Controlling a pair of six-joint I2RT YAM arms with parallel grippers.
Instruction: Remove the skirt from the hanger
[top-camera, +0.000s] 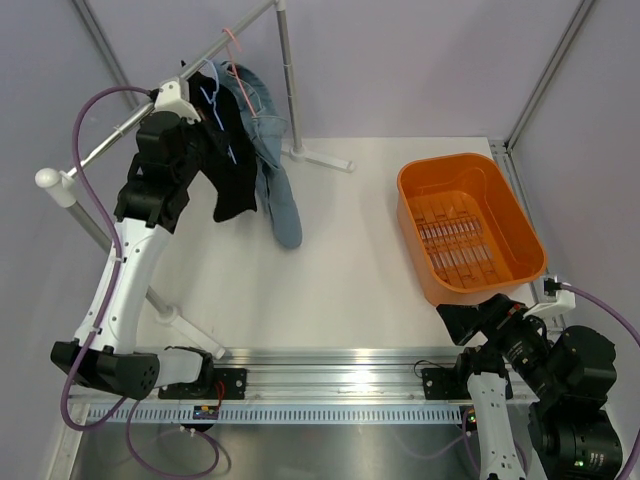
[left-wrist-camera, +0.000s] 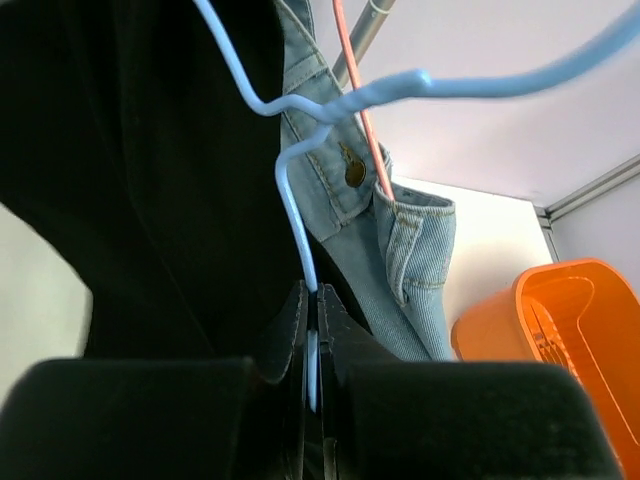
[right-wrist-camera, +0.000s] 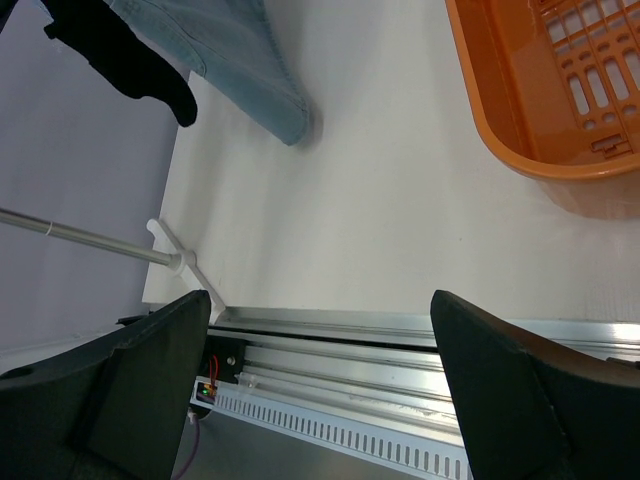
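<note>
A black skirt (top-camera: 235, 175) hangs on a light blue wire hanger (top-camera: 207, 97) from the clothes rail (top-camera: 100, 147) at the back left. My left gripper (top-camera: 203, 112) is up at the rail, against the skirt's top. In the left wrist view the left gripper (left-wrist-camera: 315, 300) is shut on the blue hanger (left-wrist-camera: 400, 86), its thin wire pinched between the two fingers, with the black skirt (left-wrist-camera: 130, 180) filling the left side. My right gripper (top-camera: 462, 318) is held up in the air at the near right edge; in its wrist view the right gripper (right-wrist-camera: 320, 300) stands wide open with nothing between the fingers.
A denim garment (top-camera: 280, 200) hangs on a pink hanger (top-camera: 235, 45) just right of the skirt, touching it. An orange basket (top-camera: 415, 170) sits at the right of the table. The rail's upright (top-camera: 287, 90) and feet stand behind and left.
</note>
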